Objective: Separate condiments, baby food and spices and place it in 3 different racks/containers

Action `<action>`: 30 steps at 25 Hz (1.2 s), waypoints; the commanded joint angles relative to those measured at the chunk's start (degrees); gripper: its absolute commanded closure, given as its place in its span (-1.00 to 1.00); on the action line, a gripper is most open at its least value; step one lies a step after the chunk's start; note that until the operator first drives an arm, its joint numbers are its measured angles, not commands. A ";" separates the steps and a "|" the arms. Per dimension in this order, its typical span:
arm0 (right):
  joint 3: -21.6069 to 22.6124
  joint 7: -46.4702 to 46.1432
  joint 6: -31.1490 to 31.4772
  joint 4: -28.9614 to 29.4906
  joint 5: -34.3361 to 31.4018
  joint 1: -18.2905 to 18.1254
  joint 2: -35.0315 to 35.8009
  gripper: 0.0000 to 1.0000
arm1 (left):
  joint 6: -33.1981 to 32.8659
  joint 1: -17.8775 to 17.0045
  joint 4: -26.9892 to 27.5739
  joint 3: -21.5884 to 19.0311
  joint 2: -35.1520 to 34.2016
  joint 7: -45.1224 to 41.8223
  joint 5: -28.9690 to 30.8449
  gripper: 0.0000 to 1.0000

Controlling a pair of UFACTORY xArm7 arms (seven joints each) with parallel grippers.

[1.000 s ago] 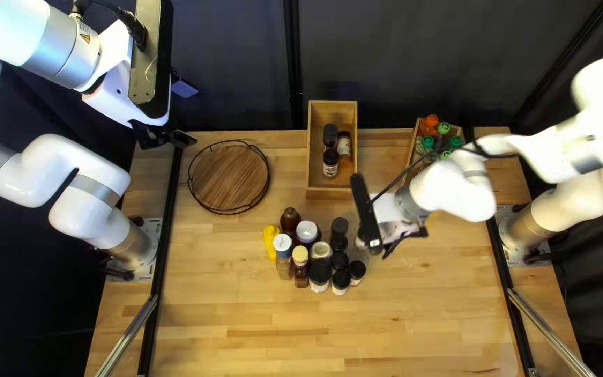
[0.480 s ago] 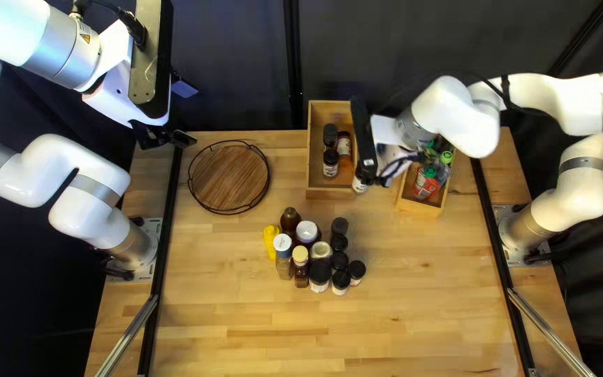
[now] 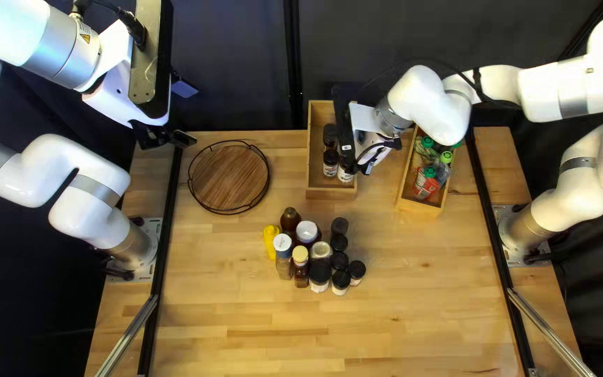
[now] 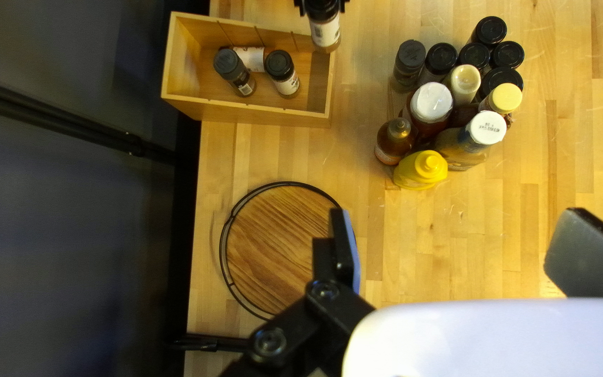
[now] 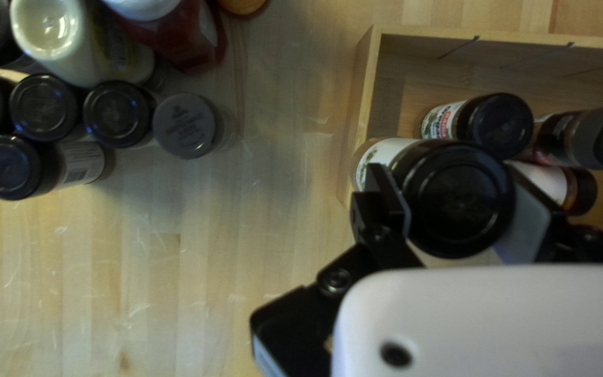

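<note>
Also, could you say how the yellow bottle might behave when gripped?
The yellow bottle looks like squeezable plastic and may give under pressure. Its rounded, glossy sides could slip. Pushed, it would likely nudge the amber bottle beside it.

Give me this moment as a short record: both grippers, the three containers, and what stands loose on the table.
right gripper: shut on a black-lidded jar, at one end of the middle box
left gripper: open, holding nothing
middle box: three other jars, one lying down
right box: green-capped pouches
round tray: wooden base, black wire rim
loose group: yellow bottle, other bottles, black-lidded jars, standing close together
</note>
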 commanded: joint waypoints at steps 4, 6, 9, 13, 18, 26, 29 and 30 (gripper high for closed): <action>0.31 3.41 -3.90 -1.95 -7.24 -0.34 -0.60 1.00 | 0.00 0.00 0.00 0.00 0.00 0.00 0.00 -1.00; 0.08 4.03 -5.07 -2.55 -8.96 -0.59 -1.07 1.00 | 0.00 0.00 0.00 0.00 0.00 0.00 0.00 -1.00; -0.14 4.21 -6.24 -3.31 -9.89 -0.85 -1.47 1.00 | 0.00 0.00 0.00 0.00 0.00 0.00 0.00 -1.00; -0.31 4.77 -7.78 -3.95 -10.89 -1.03 -2.71 1.00 | 0.00 0.00 0.00 0.00 0.00 0.00 0.00 -1.00; -0.42 3.96 -10.16 -3.84 -10.01 -1.30 -5.62 1.00 | 0.00 0.00 0.00 0.00 0.00 0.00 0.00 -1.00; 0.49 2.98 -7.17 -4.05 -7.01 -0.55 -2.81 -1.00 | 0.00 0.00 0.00 0.00 0.00 0.00 0.00 -1.00; 0.81 1.19 -4.55 -4.27 -3.82 0.35 -0.08 -1.00 | 0.00 0.00 0.00 0.00 0.00 0.00 0.00 -1.00; 1.01 1.16 -3.44 -4.33 -3.07 0.77 0.97 -1.00 | 0.00 0.00 0.00 0.00 0.00 0.00 0.00 -1.00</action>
